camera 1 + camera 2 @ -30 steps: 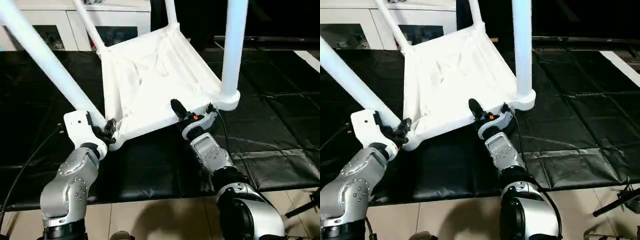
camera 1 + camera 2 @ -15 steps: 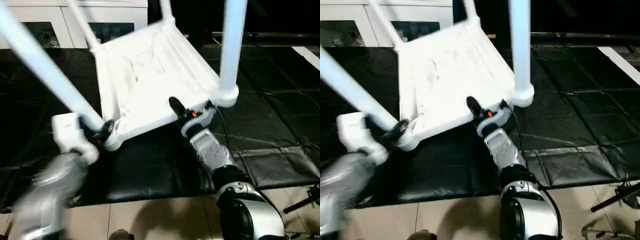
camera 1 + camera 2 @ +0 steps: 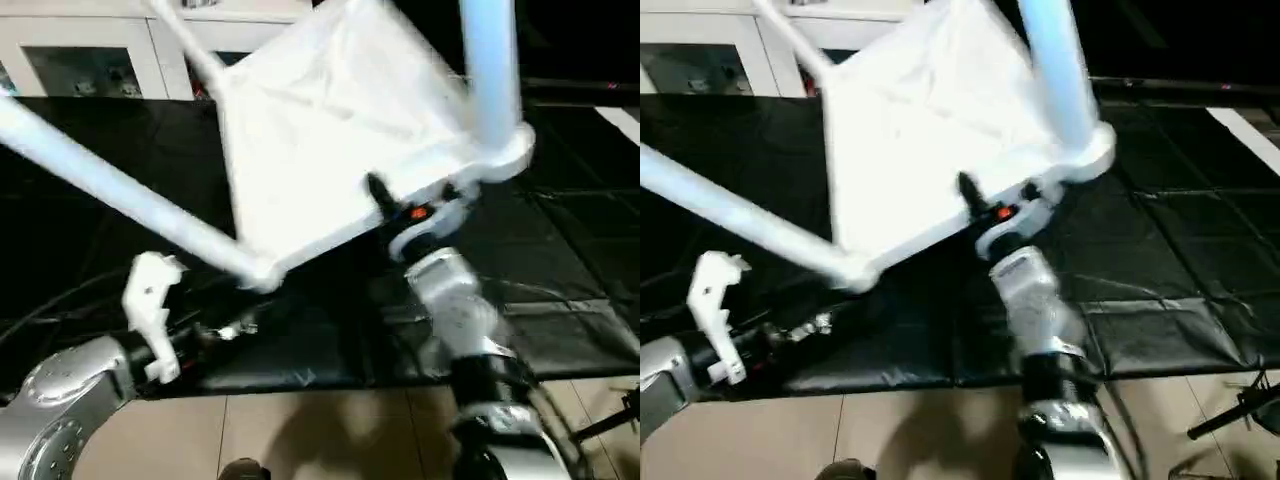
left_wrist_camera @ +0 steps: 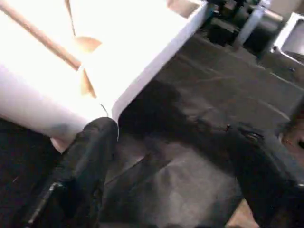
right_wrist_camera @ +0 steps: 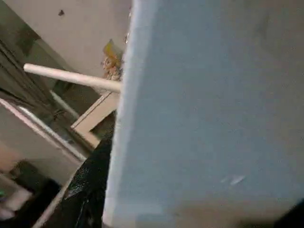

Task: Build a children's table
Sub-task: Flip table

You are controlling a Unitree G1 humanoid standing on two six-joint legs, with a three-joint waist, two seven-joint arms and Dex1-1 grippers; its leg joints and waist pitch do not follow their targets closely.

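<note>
— Where was the left hand [image 4: 166, 156]?

— Low over the black floor mat [image 3: 560, 290], its fingers [image 4: 85, 161] spread wide and gripping nothing, just beside the children's table [image 3: 330, 150] at its near left corner.

— And the table?

— Upside down and tilted above the mat, legs [image 3: 120, 190] sticking out.

— The right hand [image 3: 405, 205]?

— Clamped on the table's near edge, by the right corner leg.
</note>
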